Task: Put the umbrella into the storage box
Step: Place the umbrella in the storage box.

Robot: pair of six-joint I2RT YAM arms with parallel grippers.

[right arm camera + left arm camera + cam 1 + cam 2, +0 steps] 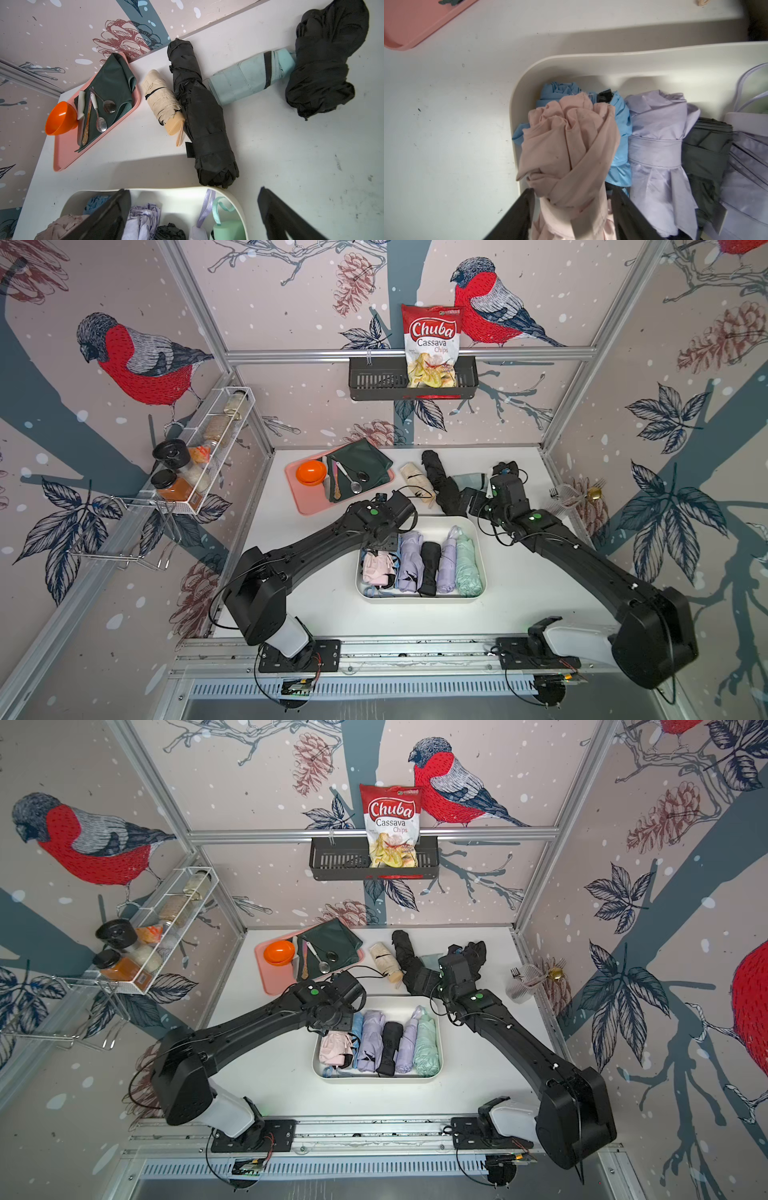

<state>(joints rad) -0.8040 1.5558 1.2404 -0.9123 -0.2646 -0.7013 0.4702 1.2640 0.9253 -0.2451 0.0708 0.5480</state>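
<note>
While poised over the left end of the storage box (612, 56), straddles the pink umbrella (571, 145) with the left gripper (572, 190): one black finger on each side of the rolled cloth, jaws apart and close against it. Cannot tell from the left wrist view whether pressing the cloth or merely flanking it. Finds that pink umbrella already inside the box, lying along the left wall and partly on top of a blue umbrella (620, 128). Lines up, from there toward the right wall, a lavender umbrella (658, 135), a short black umbrella (429, 568), a second lavender umbrella (448, 568) and a mint umbrella (468, 572), all side by side and parallel, in both top views. Holds the right gripper (193, 190) above the table (291, 145) just behind the box's far right corner, jaws spread wide with nothing between them. Shows four more folded umbrellas on the table behind the box: a beige umbrella (162, 99) touching a long black umbrella (205, 124), a pale teal umbrella (245, 81) meeting that long black one's side, and a crumpled black umbrella (324, 62) touching the teal one's far end. Places the long black umbrella's near end just beside the box's far rim and nearest the right gripper. Shows a pink tray (62, 153) at the far left of the table, apart from the box, carrying an orange bowl (60, 118), a dark green cloth (114, 79) and cutlery (99, 116).
</note>
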